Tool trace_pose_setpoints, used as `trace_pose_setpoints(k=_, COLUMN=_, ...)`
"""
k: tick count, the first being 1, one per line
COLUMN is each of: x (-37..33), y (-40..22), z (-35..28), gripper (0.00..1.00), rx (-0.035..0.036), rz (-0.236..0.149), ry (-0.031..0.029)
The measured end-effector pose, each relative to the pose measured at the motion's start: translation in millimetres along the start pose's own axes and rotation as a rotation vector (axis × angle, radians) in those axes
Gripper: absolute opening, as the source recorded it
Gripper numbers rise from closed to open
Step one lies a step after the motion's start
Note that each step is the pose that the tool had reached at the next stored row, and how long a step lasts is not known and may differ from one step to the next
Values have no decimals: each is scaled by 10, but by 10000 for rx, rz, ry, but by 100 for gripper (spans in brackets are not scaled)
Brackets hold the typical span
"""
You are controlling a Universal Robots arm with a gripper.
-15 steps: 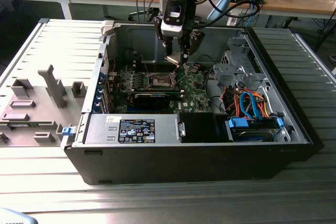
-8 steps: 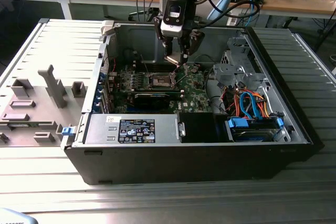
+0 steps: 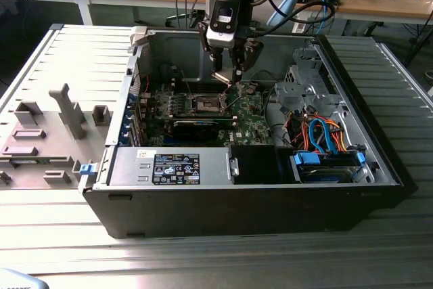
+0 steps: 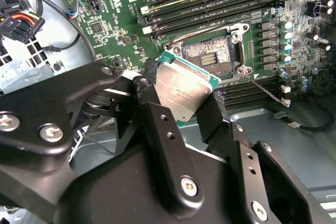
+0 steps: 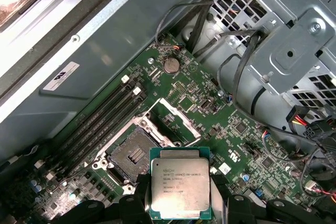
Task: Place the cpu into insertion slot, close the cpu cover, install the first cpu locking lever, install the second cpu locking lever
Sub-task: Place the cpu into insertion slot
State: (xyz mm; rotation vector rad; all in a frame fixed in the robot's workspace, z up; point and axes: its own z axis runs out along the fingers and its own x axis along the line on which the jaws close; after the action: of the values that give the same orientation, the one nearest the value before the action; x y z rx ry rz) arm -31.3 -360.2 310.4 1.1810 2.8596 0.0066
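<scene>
My gripper hangs inside the open computer case, shut on the cpu. The cpu is a square chip with a silver top and green edge, gripped by its sides between the black fingers. It hovers tilted just beside and above the insertion slot, a black square socket with a metal rim on the green motherboard. In the exterior view the insertion slot lies just below the gripper. The cpu cover stands open at the socket's edge. A thin wire lever sticks out unlatched.
Long black memory slots run beside the socket. A metal drive cage with orange and blue cables fills the case toward the exterior view's right. The power supply lies at the front. A grey parts holder lies to the case's left.
</scene>
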Motion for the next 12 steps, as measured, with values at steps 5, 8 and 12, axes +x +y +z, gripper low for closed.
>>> trace_pose_setpoints(k=5, x=0, y=0, z=1, gripper=55, rx=2, rz=45, ry=-1)
trace_pose_setpoints(k=8, x=0, y=0, z=2, gripper=55, rx=3, rz=70, ry=-1)
trace_pose_setpoints(k=12, x=0, y=0, z=3, gripper=55, rx=4, rz=105, ry=-2)
